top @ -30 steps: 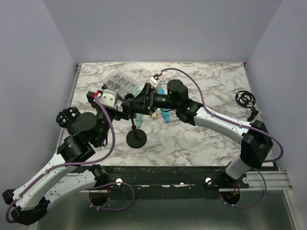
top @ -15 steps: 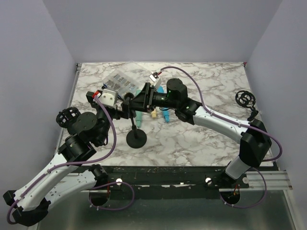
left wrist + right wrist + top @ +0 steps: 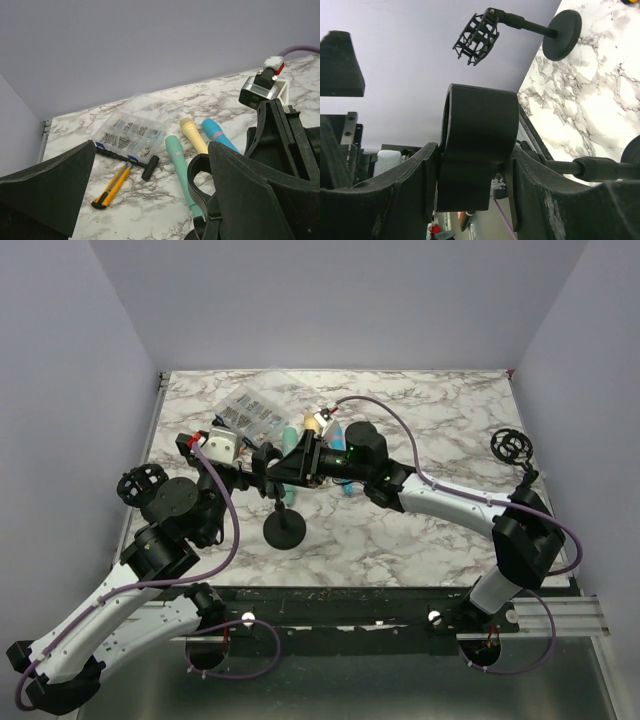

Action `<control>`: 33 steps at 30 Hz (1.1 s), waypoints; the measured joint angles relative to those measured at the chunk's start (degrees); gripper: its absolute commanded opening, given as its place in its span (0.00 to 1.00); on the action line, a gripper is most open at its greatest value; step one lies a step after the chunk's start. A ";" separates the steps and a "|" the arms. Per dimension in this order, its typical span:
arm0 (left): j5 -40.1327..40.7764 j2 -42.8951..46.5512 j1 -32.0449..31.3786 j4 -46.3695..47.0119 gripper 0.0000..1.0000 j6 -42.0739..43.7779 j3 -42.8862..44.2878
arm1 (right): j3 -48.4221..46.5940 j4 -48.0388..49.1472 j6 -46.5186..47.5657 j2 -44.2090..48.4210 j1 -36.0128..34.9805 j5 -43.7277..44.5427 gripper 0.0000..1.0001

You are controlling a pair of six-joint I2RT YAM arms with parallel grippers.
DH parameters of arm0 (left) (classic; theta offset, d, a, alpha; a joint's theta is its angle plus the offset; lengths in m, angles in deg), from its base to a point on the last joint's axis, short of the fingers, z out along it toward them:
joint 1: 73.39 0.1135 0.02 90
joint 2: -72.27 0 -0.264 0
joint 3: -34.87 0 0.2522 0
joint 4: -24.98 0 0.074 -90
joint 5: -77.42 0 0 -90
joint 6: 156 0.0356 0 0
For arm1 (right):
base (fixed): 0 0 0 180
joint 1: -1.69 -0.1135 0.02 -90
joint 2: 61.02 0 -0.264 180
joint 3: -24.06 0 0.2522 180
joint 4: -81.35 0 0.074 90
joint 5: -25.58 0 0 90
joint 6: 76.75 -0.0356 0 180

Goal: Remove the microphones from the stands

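The black microphone stand has a round base point(image 3: 285, 533) and a thin pole rising to a black clip point(image 3: 266, 457). My right gripper point(image 3: 283, 462) is shut on that clip, which fills the space between its fingers in the right wrist view point(image 3: 477, 150). The clip shows as an open ring point(image 3: 199, 176) in the left wrist view, with no microphone in it. A teal microphone point(image 3: 179, 162), a yellow one point(image 3: 193, 136) and a blue one point(image 3: 218, 136) lie on the table behind the clip. My left gripper point(image 3: 150, 150) is wide open, and its right finger point(image 3: 245, 195) is beside the clip.
A clear screw box point(image 3: 132, 132), a black-headed hammer point(image 3: 150, 168) and a yellow utility knife point(image 3: 112, 184) lie at the back left. A shock-mount stand stands at the left edge point(image 3: 139, 483), and another stands at the right edge point(image 3: 512, 447).
My right gripper, with the clip in it, has moved down, uncovering the microphones' far ends behind it. My left wrist has hardly moved.
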 measured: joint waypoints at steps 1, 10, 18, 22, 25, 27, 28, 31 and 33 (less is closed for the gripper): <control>0.00 0.11 0.02 0.11 0.99 -0.02 0.00 | 0.28 0.42 0.07 -0.24 -0.09 0.33 0.48; 0.00 0.26 0.13 0.59 0.99 -0.02 0.00 | 3.28 5.14 0.39 -5.03 -0.22 0.74 0.49; 0.00 0.22 0.13 0.94 0.98 0.00 -0.31 | 3.28 5.03 1.18 -4.74 -0.28 0.72 0.74; -0.02 -0.24 0.13 1.05 0.98 -0.02 -0.44 | 2.60 0.42 3.69 -3.85 -0.28 1.62 0.89; 0.00 -0.57 0.13 1.07 0.98 -0.04 -0.52 | 1.09 -4.31 6.27 -2.97 -0.28 2.82 0.99; 0.00 -0.66 0.13 1.09 0.98 -0.04 -0.63 | -0.22 -7.89 8.41 -2.34 -0.28 3.85 1.00; 0.00 -0.72 0.13 1.09 0.98 -0.04 -0.66 | -0.79 -9.64 9.35 -2.01 -0.28 4.48 1.00; -0.02 -0.83 0.13 1.11 0.98 -0.07 -0.74 | -2.51 -14.84 12.13 -0.70 -0.42 6.73 1.00; -0.02 -0.83 0.13 1.09 0.98 -0.13 -0.74 | -3.50 -18.21 14.08 0.42 -0.55 8.55 1.00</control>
